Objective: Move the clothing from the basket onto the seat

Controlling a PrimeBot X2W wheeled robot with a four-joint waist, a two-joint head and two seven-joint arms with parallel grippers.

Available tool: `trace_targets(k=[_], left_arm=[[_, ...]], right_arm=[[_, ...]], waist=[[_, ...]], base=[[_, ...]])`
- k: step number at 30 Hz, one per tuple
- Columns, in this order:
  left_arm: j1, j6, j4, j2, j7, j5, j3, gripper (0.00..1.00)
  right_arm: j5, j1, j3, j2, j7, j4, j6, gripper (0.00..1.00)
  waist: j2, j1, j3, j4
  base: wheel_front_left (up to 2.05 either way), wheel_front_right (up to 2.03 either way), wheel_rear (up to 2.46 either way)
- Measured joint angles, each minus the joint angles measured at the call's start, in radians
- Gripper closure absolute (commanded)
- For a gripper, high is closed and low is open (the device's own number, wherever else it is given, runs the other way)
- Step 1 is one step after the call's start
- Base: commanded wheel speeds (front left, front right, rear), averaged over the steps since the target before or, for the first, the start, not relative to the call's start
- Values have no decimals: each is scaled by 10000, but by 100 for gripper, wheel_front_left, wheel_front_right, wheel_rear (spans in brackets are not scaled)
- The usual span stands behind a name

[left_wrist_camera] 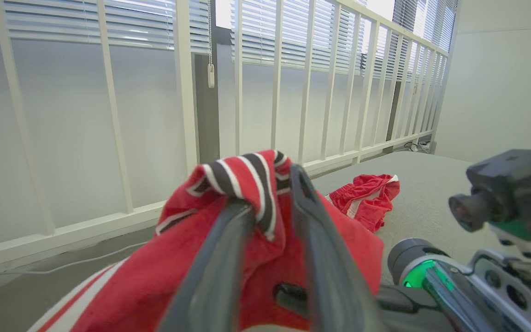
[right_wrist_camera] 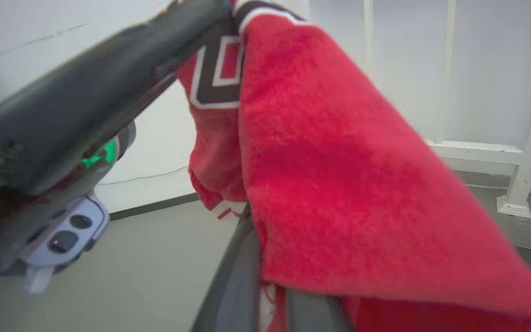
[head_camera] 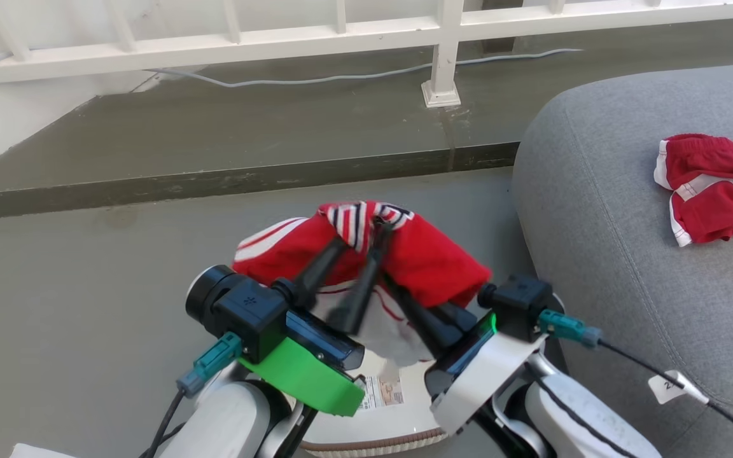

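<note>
Red white-striped sports jersey (head_camera: 430,261) hangs above cream perforated plastic basket (head_camera: 379,443).
Right gripper (head_camera: 407,289) clamps it, left gripper (left_wrist_camera: 268,193) fingers stand slightly apart; next, likely a swing right onto grey upholstered seat (head_camera: 595,222).

The left forearm (head_camera: 226,423) and the right forearm (head_camera: 579,413) rise from the bottom of the head view and lean toward each other. The left gripper (head_camera: 361,234) has its fingers a little apart, with the striped edge of the red garment (head_camera: 433,257) between them. The right gripper (head_camera: 399,291) is closed on the same garment, its tips hidden under it.
</note>
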Motion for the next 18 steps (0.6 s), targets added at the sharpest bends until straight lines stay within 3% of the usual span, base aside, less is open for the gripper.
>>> trace_targets(k=[18], left_arm=[[351,-142,-6,706,709,579,-1018,0]], right_arm=[[-56,-968,-1586,-405,-472,949,-656,100]], waist=[[0,0,407,-456]], base=[[0,0,0]])
